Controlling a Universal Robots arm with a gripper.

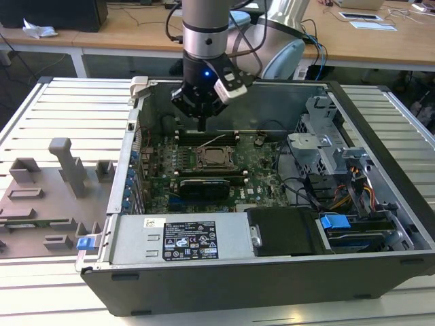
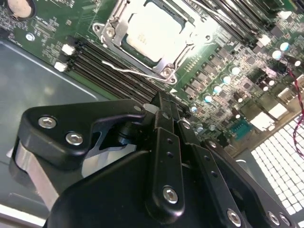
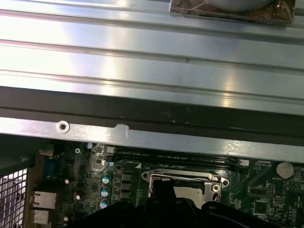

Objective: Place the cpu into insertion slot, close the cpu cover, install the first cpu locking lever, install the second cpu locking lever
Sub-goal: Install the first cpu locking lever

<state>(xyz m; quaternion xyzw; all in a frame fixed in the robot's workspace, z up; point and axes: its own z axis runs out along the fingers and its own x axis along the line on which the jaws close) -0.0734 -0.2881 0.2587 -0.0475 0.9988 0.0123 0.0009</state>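
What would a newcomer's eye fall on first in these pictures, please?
The gripper hangs inside the open case, its tip just over the memory slots. Close by on the green board, the silver cpu lies under its shut cover, with a thin wire lever sticking out along one side.

No print on the case label (image 1: 190,241) can be read.
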